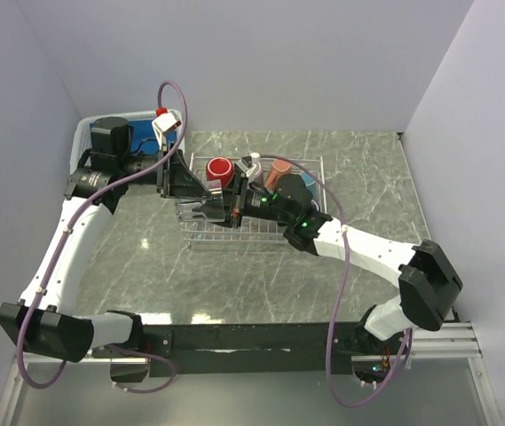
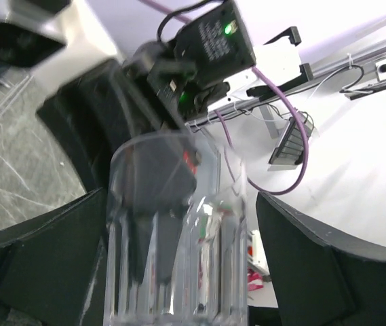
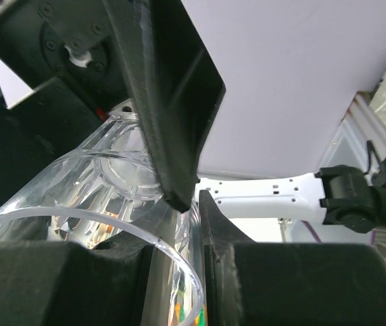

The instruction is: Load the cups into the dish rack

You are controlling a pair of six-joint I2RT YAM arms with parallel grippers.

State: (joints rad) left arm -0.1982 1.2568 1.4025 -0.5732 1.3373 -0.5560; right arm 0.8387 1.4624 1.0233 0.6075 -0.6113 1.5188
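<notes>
A clear ribbed glass (image 2: 179,238) is held over the white wire dish rack (image 1: 323,191), between the two grippers. My right gripper (image 3: 172,238) is shut on its rim, one finger inside the glass and one outside; it also shows in the left wrist view (image 2: 179,75). My left gripper (image 2: 179,197) straddles the body of the glass (image 3: 77,197), with a narrow gap at its right finger (image 2: 301,258). In the rack stand a red cup (image 1: 220,169), a salmon-orange mug (image 1: 280,169) and a light-blue mug (image 1: 292,188). A pale pink cup is partly hidden between the red cup and the orange mug.
A white plastic basket (image 1: 82,142) with blue cloth stands at the back left, behind the left arm. Both arms (image 1: 367,248) meet over the rack's left half. Grey walls close in the marble table (image 1: 367,169) on three sides.
</notes>
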